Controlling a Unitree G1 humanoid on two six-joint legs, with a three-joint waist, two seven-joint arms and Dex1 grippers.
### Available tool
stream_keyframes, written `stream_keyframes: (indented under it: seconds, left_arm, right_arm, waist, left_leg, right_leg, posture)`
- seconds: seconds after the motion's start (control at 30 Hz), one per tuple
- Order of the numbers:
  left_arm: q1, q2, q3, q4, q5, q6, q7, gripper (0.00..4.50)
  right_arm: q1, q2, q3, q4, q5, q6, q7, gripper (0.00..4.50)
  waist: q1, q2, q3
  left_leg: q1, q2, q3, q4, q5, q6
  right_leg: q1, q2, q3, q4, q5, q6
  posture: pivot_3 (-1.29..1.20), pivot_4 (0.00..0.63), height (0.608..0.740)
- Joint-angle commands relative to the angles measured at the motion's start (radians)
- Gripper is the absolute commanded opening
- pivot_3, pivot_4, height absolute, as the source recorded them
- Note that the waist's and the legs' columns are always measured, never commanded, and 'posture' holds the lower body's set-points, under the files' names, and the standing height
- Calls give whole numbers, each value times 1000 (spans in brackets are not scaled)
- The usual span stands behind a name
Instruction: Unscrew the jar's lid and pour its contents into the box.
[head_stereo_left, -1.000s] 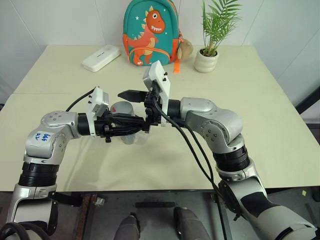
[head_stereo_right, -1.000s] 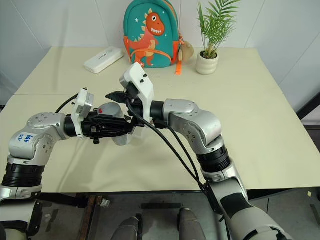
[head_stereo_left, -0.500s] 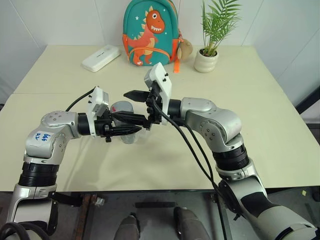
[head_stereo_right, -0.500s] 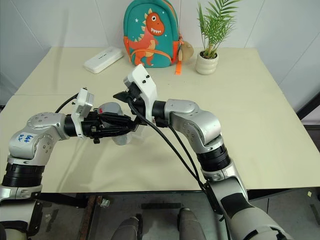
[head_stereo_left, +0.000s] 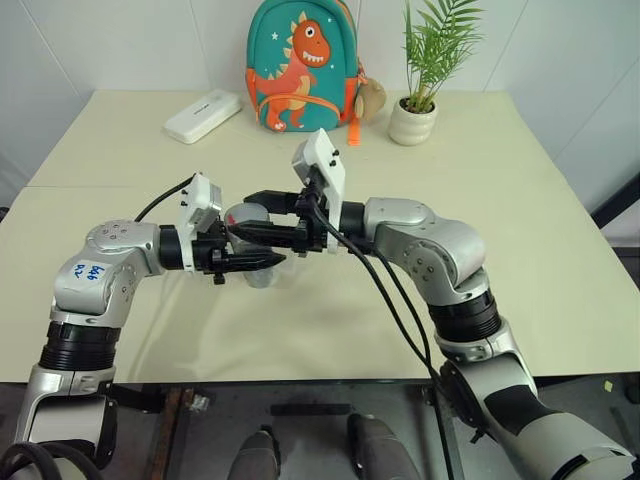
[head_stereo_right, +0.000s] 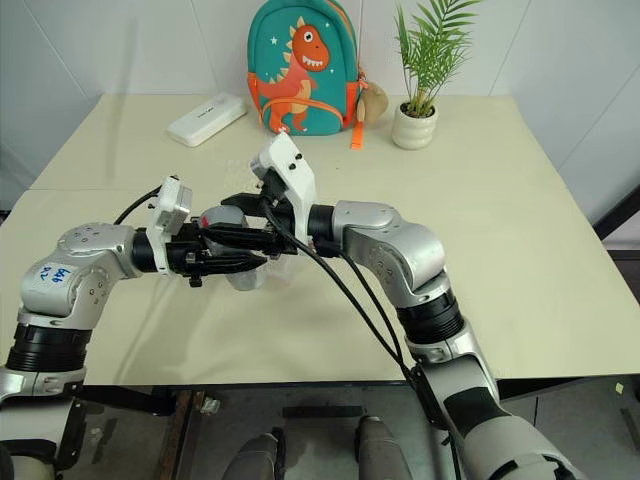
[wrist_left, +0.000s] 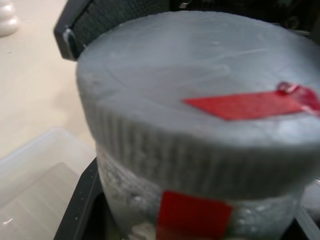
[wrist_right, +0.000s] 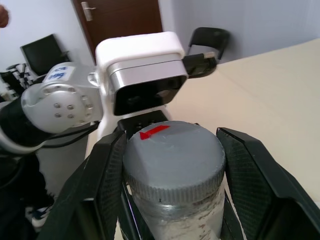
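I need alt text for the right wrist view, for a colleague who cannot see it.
The right gripper has its jaws shut on the grey lid of the jar, one black finger on each side of the ribbed rim. A red arrow mark sits on the lid's top. Behind the jar is the left arm's white wrist camera housing, over a beige table.

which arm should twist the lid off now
Right, probably. The right claw already has its fingers on either side of the lid, while the left claw grips the jar lower down, steadying it above the box.
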Motion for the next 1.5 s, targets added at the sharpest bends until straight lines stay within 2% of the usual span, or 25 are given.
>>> stream_keyframes:
  seconds: [0.03, 0.23, 0.6, 0.73, 0.8, 1.13, 1.23, 1.5]
  left_arm:
    - [-44, 16, 37, -10, -50, -11, -64, 1986]
    - [-56, 47, -5, 12, -35, -27, -183, 1986]
    - [-25, 29, 15, -23, -46, -24, -140, 1986]
    - [-19, 32, 20, -23, -49, -14, -128, 1986]
    - [-11, 37, 22, -31, -53, 0, -129, 1986]
    - [22, 43, 35, -43, -25, -14, -79, 1986]
    - [0, 37, 15, -13, 26, -36, -36, 1986]
    - [-1, 12, 12, -34, 7, -20, -21, 1986]
  right_arm:
    - [-22, -72, 18, -7, 62, -28, 218, 2513]
    - [-90, -129, 44, 94, 44, -72, 379, 2513]
    - [-81, -93, 7, 108, 67, -58, 317, 2513]
    - [-86, -108, -8, 96, 93, -7, 307, 3920]
    - [-90, -106, -30, 93, 94, -10, 282, 4476]
    - [-50, -128, -54, 15, 62, -49, 231, 4476]
    - [-30, -97, -40, -33, 67, -32, 186, 4476]
    - [-20, 31, 7, -22, -10, -41, 0, 4476]
  waist:
    - [0, 0, 0]
    - [-7, 0, 0]
    - [-2, 1, 0]
    - [-2, 1, 0]
    - [-2, 1, 0]
    - [0, 1, 0]
    - [-1, 1, 0]
    - [-1, 1, 0]
  left_leg:
    - [0, 0, 0, 0, 0, 0]
    - [1, 1, 0, 0, 0, 0]
    - [0, 2, 0, 0, 0, 0]
    - [0, 2, 0, 1, 0, 0]
    - [0, 2, 0, 1, 0, 0]
    - [0, 2, 0, 1, 0, 0]
    - [0, 2, 0, 1, 0, 0]
    - [0, 2, 0, 1, 0, 0]
  right_leg:
    - [0, 0, 0, 0, 0, 0]
    - [0, 2, 0, 1, 0, 0]
    - [0, 2, 0, 1, 0, 0]
    - [0, 3, 0, 1, 0, 0]
    - [0, 2, 0, 1, 0, 0]
    - [0, 2, 0, 1, 0, 0]
    - [0, 3, 0, 1, 0, 0]
    - [0, 3, 0, 2, 0, 0]
  posture:
    - [0, 150, 740]
    - [0, 150, 740]
    - [0, 150, 740]
    - [0, 150, 740]
    - [0, 150, 740]
    - [0, 150, 740]
    - [0, 150, 740]
    - [0, 150, 740]
